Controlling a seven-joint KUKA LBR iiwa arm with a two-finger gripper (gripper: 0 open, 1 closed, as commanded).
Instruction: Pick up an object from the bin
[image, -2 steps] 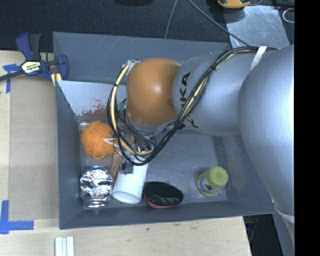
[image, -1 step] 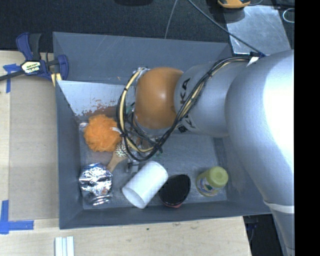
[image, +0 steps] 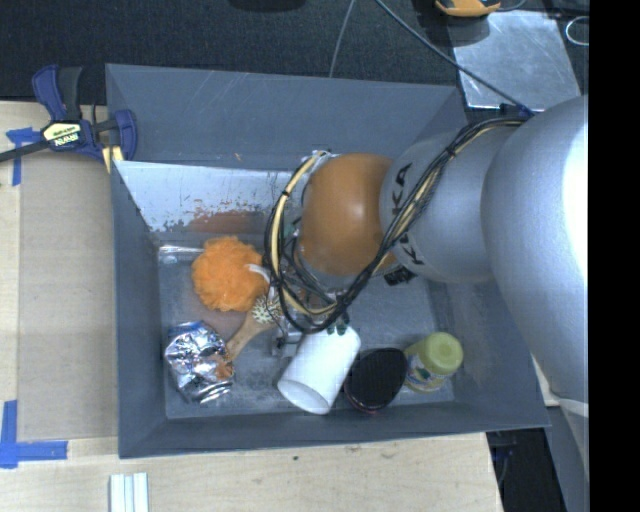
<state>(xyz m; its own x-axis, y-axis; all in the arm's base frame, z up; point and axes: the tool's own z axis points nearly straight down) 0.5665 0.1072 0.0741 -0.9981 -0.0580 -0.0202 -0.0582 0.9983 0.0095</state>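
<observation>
My gripper (image: 287, 338) shows as a dark part below the arm's orange cover, low in the middle of the bin. It is just above the rim end of a white paper cup (image: 320, 370) that lies on its side. Left of the gripper lies a small brush with a wooden handle (image: 244, 337), its head close to the gripper. An orange fluffy ball (image: 229, 272) rests further up and to the left. Nothing can be seen held in the gripper.
A crumpled ball of silver foil (image: 197, 363) lies in the bin's front left corner. A black round lid (image: 376, 380) and a small yellow-green bottle (image: 433, 361) lie right of the cup. The arm and its cables cover the bin's middle and right.
</observation>
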